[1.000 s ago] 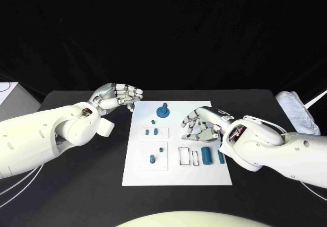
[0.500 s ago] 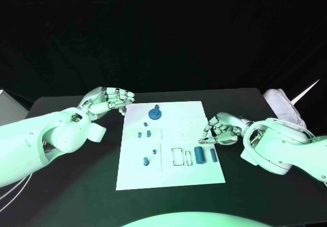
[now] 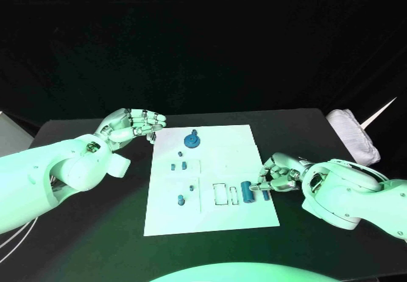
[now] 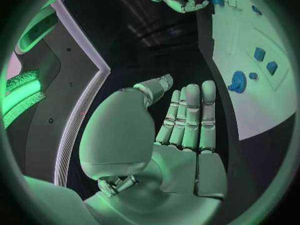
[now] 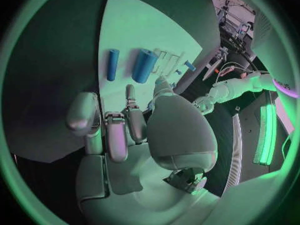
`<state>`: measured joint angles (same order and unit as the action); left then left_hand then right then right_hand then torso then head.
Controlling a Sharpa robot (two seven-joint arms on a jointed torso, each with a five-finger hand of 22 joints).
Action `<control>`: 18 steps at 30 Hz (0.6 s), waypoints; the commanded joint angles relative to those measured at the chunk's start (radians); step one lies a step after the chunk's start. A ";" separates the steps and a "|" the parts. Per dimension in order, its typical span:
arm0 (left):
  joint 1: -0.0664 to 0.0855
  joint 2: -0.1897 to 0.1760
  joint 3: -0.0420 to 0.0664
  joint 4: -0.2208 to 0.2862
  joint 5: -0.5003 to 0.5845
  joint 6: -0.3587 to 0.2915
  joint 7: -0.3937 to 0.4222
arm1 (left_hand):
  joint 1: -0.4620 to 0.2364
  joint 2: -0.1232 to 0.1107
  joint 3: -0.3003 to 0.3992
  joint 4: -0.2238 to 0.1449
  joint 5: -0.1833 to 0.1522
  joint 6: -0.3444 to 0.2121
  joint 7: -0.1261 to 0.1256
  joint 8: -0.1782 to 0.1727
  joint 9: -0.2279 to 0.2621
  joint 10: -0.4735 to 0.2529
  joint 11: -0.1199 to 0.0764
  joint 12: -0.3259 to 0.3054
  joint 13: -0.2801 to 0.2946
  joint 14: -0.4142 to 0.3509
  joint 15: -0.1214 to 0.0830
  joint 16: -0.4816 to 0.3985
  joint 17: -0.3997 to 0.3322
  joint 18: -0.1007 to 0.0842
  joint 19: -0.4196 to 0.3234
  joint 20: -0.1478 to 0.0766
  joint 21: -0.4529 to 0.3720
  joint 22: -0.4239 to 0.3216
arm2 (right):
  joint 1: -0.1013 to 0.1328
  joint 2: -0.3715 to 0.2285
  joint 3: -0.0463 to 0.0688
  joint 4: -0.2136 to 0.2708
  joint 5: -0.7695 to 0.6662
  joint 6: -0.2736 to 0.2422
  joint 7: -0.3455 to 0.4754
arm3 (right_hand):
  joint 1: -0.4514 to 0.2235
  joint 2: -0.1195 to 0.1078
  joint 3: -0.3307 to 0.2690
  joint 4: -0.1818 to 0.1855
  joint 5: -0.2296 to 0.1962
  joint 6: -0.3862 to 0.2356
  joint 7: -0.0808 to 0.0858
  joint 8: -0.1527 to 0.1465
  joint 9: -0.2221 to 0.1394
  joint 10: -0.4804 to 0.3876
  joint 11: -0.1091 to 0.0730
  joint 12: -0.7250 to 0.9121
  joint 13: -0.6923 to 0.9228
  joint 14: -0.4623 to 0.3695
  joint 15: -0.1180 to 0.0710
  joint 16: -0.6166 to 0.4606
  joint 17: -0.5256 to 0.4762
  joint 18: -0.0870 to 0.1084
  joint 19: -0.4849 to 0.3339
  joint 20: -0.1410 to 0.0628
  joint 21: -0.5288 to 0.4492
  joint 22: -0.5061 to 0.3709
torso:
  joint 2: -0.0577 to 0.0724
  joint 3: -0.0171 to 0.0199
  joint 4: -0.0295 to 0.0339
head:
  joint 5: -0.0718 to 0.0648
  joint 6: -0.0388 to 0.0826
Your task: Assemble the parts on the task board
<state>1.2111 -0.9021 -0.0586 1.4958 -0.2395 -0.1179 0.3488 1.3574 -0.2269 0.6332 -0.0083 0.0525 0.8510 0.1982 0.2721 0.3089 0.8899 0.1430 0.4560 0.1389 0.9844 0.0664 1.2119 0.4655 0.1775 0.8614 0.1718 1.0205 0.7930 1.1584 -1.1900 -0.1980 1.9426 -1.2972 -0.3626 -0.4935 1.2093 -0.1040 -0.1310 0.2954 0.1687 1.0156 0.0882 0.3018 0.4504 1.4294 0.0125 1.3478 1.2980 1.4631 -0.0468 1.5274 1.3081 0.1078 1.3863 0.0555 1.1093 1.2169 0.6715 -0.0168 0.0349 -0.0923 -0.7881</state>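
head view: task board (image 3: 224, 154) holds blue parts (image 3: 247, 192).

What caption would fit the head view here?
Right hand hovers by two blue cylinders on the white task board; left hand waits, fingers curled, off its far-left corner.

Left hand (image 3: 133, 124) raised, fingers curled in, empty, right hand (image 3: 277, 175) low, fingers curled, holding nothing

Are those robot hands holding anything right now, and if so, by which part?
Nothing is held. The left robot hand hovers off the white board's far corner with curled, empty fingers; the right robot hand hangs beside the blue cylinders, gripping none.
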 commanded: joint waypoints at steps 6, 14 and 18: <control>-0.001 0.000 0.001 0.004 -0.001 0.011 0.005 | 0.000 0.011 -0.007 -0.002 0.002 0.004 0.003 0.005 0.001 -0.004 0.000 0.005 0.002 0.003 0.004 -0.005 -0.001 0.007 0.007 -0.003 -0.007 -0.001 | -0.038 0.047 -0.001 -0.019 -0.050 -0.034 -0.039 | -0.025 0.003 -0.010 0.001 0.010 0.010 -0.001 0.005 0.003 0.009 -0.002 0.005 0.006 0.080 -0.007 0.005 0.119 -0.013 0.009 -0.001 0.005 0.002 | 0.002 0.0016 -0.0004 | 0.006 -0.003; -0.001 -0.002 0.001 0.004 -0.001 0.013 0.004 | -0.001 0.010 -0.009 -0.001 0.002 0.005 0.003 0.006 0.002 -0.005 0.000 0.006 0.002 0.003 0.004 -0.006 -0.002 0.007 0.007 -0.003 -0.008 -0.002 | -0.064 0.088 -0.001 -0.056 -0.066 -0.033 -0.043 | -0.031 0.006 -0.011 0.000 0.017 0.011 -0.002 0.006 0.003 0.010 -0.002 0.005 0.008 0.081 -0.008 0.005 0.122 -0.013 0.008 -0.001 0.003 0.002 | 0.002 0.0009 -0.0009 | 0.008 -0.006; -0.001 -0.002 0.001 0.004 -0.001 0.014 0.002 | -0.001 0.010 -0.009 -0.001 0.002 0.005 0.003 0.006 0.002 -0.005 0.000 0.006 0.002 0.003 0.004 -0.006 -0.002 0.007 0.007 -0.003 -0.008 -0.002 | -0.073 0.110 -0.001 -0.079 -0.075 -0.021 -0.047 | -0.041 0.002 -0.016 0.001 0.019 0.013 -0.002 0.008 0.004 0.010 -0.003 0.004 0.010 0.081 -0.008 0.005 0.122 -0.013 0.009 -0.002 0.004 0.004 | 0.002 0.0012 0.0005 | 0.008 -0.010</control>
<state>1.2103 -0.9048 -0.0586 1.4967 -0.2395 -0.1176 0.3476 1.3574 -0.2269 0.6304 -0.0111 0.0525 0.8511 0.1982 0.2721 0.3099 0.8899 0.1430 0.4560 0.1388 0.9844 0.0664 1.2119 0.4654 0.1775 0.8614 0.1717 1.0143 0.7918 1.0904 -1.0841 -0.1966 1.8695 -1.3440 -0.3929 -0.5283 1.1790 -0.1000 -0.1409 0.2964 0.1859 1.0244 0.0872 0.3156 0.4616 1.4330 0.0089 1.3502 1.3073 1.4667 -0.0503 1.5273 1.3078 0.1077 1.3880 0.0537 1.1093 1.2199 0.6727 -0.0156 0.0345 -0.0848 -0.7950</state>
